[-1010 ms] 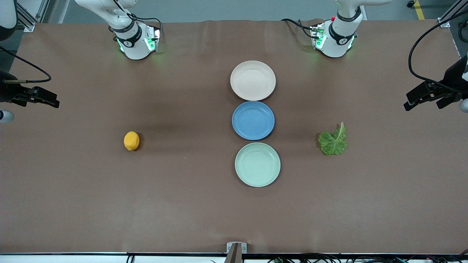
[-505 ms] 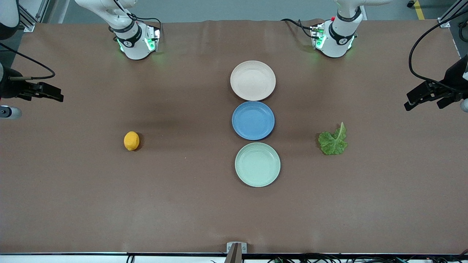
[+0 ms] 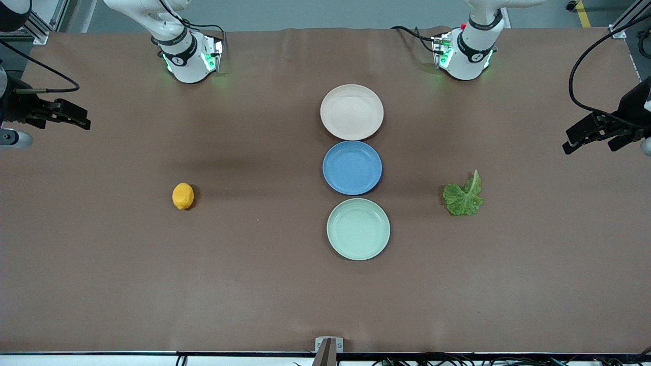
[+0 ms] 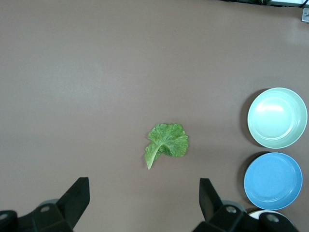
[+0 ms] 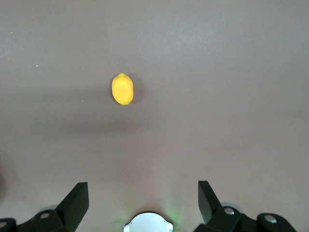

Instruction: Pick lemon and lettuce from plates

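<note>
The lemon (image 3: 183, 196) lies on the bare table toward the right arm's end; it also shows in the right wrist view (image 5: 122, 89). The lettuce (image 3: 463, 195) lies on the bare table toward the left arm's end; it also shows in the left wrist view (image 4: 166, 143). The beige-cream plate (image 3: 352, 112) and the mint green plate (image 3: 358, 229) hold nothing. My right gripper (image 3: 76, 119) is open and empty, high over the table's edge. My left gripper (image 3: 577, 141) is open and empty, high over the table near the lettuce.
A blue plate (image 3: 352, 167) sits between the two plates in a row at the table's middle. The arm bases (image 3: 189, 56) stand along the table's edge farthest from the front camera. A mount (image 3: 328, 347) sits at the nearest edge.
My right gripper has moved up the front view, toward its base. The left gripper, lemon, lettuce and plates have not moved.
</note>
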Tool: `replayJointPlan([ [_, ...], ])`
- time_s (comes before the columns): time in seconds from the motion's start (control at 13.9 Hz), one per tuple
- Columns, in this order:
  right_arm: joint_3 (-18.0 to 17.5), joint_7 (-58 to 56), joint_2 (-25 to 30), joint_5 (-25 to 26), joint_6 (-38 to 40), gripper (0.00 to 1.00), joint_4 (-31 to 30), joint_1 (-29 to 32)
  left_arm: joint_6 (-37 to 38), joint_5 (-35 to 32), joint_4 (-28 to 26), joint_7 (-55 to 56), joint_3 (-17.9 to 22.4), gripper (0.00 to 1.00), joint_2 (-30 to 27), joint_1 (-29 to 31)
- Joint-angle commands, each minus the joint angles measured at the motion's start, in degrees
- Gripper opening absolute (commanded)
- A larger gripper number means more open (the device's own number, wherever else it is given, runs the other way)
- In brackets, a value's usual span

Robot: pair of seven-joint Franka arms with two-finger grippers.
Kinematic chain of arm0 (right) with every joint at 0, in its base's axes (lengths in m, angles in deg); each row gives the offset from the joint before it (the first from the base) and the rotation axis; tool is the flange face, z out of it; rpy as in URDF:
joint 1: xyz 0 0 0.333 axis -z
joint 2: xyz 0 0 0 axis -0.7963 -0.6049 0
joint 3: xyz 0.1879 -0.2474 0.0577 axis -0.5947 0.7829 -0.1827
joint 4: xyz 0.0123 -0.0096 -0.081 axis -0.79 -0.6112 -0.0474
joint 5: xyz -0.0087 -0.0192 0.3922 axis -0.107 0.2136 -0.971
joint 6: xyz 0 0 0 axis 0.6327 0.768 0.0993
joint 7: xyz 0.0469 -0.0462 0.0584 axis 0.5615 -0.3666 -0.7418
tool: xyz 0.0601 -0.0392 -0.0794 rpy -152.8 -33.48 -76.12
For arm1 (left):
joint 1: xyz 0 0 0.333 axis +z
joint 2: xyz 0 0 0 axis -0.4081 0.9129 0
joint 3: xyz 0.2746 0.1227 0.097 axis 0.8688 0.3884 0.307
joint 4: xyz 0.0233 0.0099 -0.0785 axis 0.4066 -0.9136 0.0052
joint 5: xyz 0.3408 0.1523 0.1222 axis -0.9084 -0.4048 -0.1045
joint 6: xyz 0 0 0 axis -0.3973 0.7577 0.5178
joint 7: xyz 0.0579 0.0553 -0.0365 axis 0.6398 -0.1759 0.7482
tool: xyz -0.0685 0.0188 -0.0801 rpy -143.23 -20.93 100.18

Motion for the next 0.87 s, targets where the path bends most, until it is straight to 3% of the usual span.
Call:
replayJointPlan([
  [0.0, 1.09, -0.78, 3.07, -1.2, -1.03, 1.0, -2.51, -0.57, 1.35, 0.29, 1.17, -0.5, 0.54, 1.0, 0.09, -0.28],
  [0.79, 1.27, -0.87, 9.23, -2.87, -8.05, 1.0, -9.72, -0.57, 1.35, 0.29, 1.17, -0.59, 0.45, 1.0, 0.09, -0.37],
])
